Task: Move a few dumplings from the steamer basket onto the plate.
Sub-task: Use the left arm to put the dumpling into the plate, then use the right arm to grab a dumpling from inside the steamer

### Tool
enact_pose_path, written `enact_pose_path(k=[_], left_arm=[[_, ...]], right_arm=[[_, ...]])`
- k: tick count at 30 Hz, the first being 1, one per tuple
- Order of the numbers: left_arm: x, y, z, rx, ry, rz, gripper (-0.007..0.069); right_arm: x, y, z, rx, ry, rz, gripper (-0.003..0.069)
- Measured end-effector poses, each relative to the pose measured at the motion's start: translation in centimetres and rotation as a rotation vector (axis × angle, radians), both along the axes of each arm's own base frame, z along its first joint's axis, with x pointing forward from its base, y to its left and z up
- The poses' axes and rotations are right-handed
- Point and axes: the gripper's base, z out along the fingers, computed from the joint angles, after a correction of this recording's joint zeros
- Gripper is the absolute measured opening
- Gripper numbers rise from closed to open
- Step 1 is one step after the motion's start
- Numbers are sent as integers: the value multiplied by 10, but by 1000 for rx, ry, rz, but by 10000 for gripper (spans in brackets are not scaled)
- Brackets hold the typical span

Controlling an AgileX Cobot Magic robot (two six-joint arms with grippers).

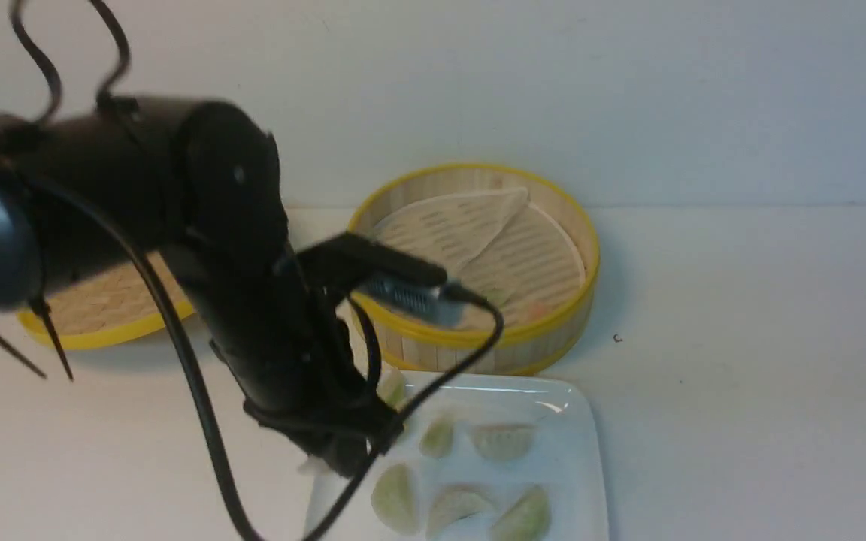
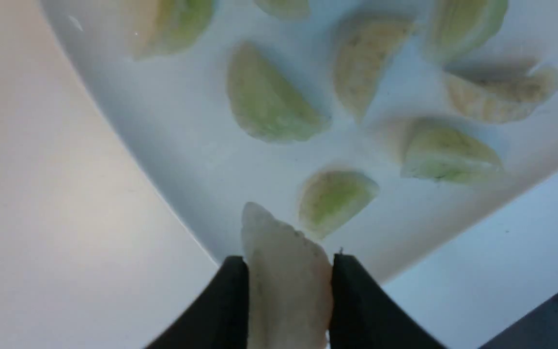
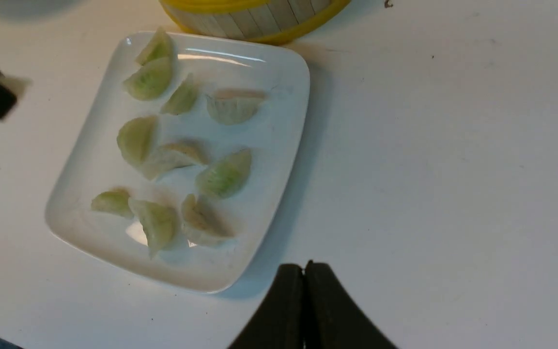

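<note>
My left gripper (image 2: 286, 259) is shut on a pale whitish dumpling (image 2: 284, 276) and holds it above the left edge of the white plate (image 1: 576, 451). In the front view the left gripper (image 1: 328, 462) is mostly hidden by its own arm. Several pale green dumplings (image 3: 136, 138) lie on the plate (image 3: 279, 97), also seen in the left wrist view (image 2: 264, 102). The steamer basket (image 1: 478, 330) stands behind the plate with its paper liner (image 1: 463, 218); a pinkish dumpling (image 1: 538, 308) shows faintly inside. My right gripper (image 3: 304, 266) is shut and empty, above the table to the plate's right.
The shallow woven lid (image 1: 102, 308) lies at the back left, partly behind the left arm. The left arm's cable (image 1: 200, 391) hangs in front of the plate. The white table (image 1: 741, 376) stretches to the right.
</note>
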Motion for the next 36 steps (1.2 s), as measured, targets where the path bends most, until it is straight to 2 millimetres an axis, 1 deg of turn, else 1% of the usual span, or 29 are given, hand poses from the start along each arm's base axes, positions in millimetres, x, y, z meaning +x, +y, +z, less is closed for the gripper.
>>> enact_pose_path(k=[1, 4, 11, 13, 15, 17, 18, 20, 21, 23, 24, 25, 26, 27, 28, 29, 31, 32, 33, 34, 35, 36], left_arm=[[-5, -2, -13, 7, 3, -5, 193], [-11, -2, -33, 19, 7, -1, 193], [-1, -7, -56, 10, -22, 24, 196], [1, -9, -63, 13, -9, 31, 239], [2, -10, -69, 19, 6, 35, 303], [3, -11, -72, 18, 12, 48, 408], [3, -11, -72, 16, 10, 50, 452], [4, -12, -71, 12, 4, 50, 503], [6, -13, -67, 6, -4, 51, 535], [9, -14, -57, 1, -19, 51, 544], [10, -15, -50, 0, -33, 49, 533], [12, -14, -37, -2, -61, 49, 502], [12, -13, -32, -1, -69, 50, 487], [11, -10, -19, 6, -99, 50, 430], [11, -8, -14, 14, -113, 48, 394], [9, -2, 4, 17, -160, 60, 311], [1, 13, 31, 25, -237, 91, 137], [0, 17, 36, 32, -250, 102, 111], [-7, 27, 51, 34, -289, 125, 55], [-13, 35, 64, 27, -322, 150, 28], [-19, 41, 74, 19, -348, 170, 15], [-29, 50, 89, 2, -387, 188, 3]], right_arm=[[0, 0, 0, -3, -5, 2, -10], [1, 0, 1, -6, -19, 3, -10], [2, 0, 2, 2, -38, 1, -10], [2, 1, 2, 6, -38, 2, -10], [3, 0, 2, 6, -40, 1, -10], [3, 0, 3, 8, -47, -2, -10], [5, 1, 3, 11, -50, -3, -10], [8, 1, 5, 11, -47, -2, -10], [15, 1, 7, 7, -38, 9, -10], [26, 2, 14, -7, -31, 45, -10], [34, 3, 18, -17, -27, 67, -10], [46, 4, 23, -25, -17, 94, -10], [52, 5, 29, -29, -24, 111, -10], [61, 6, 34, -32, -22, 129, -10], [69, 7, 36, -33, -13, 142, -10], [81, 10, 41, -34, -11, 165, -10], [102, 18, 47, -41, -3, 215, -10], [109, 22, 50, -48, -8, 236, -10], [121, 32, 48, -63, 6, 285, -10], [130, 39, 49, -79, 6, 318, -10], [139, 47, 45, -93, 21, 353, -10], [153, 60, 43, -126, 27, 398, -10]])
